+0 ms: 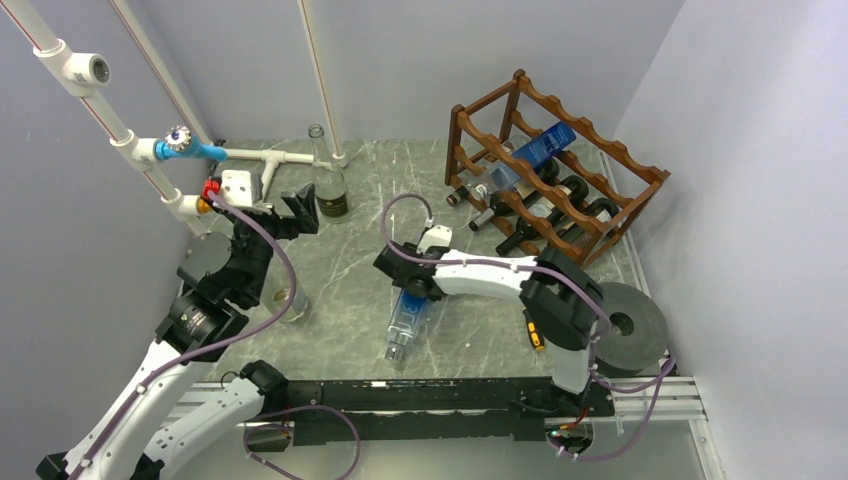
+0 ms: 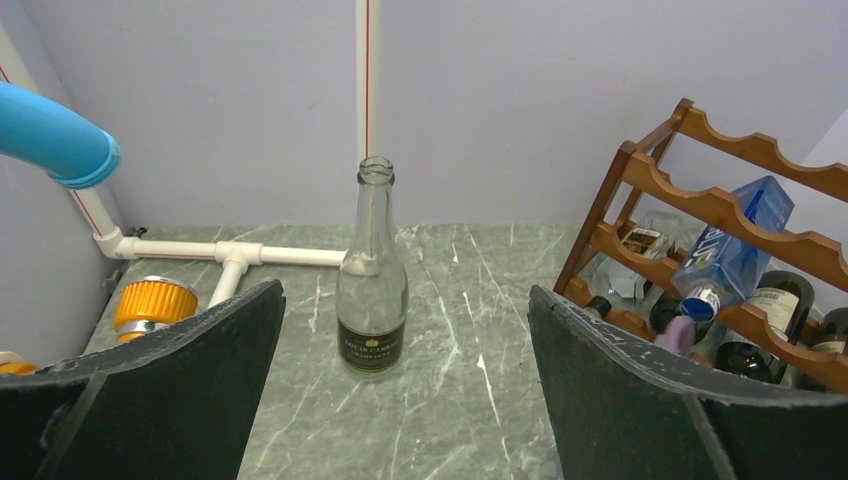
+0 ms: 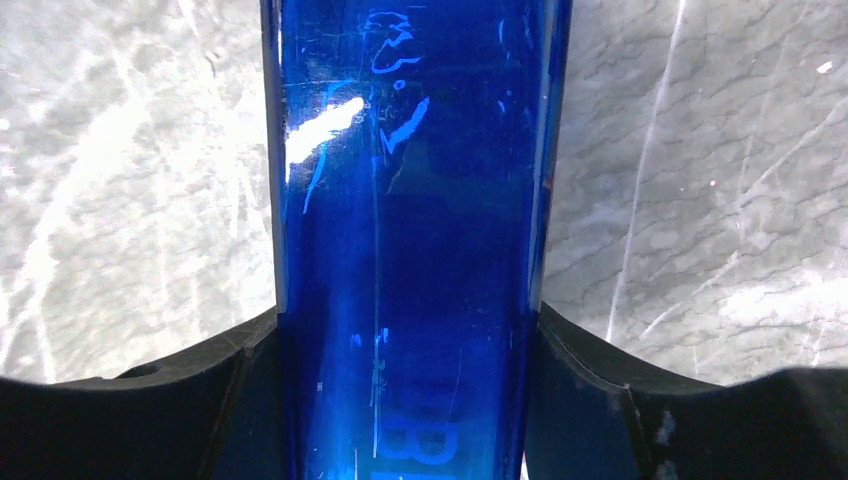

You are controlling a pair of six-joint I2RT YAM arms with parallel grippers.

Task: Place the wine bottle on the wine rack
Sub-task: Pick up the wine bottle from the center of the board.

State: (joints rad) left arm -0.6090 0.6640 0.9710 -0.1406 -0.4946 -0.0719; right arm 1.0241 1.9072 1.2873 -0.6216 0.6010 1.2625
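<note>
Clamping blue wine bottle (image 3: 410, 150): right gripper (image 3: 405, 335); white lettering on glass cropped, unreadable. Left gripper (image 2: 403, 300) spread wide.

From my remote seat both arms look like one build. The left arm (image 1: 135, 395) and right arm (image 1: 480, 268) have white links between chunky black joints, and a mauve cable (image 1: 290, 272) loops along each. The right one carries a small white camera (image 1: 435, 238) at its wrist. The fingers (image 2: 620, 380) are matte black pads with pale, scuffed edges.
</note>
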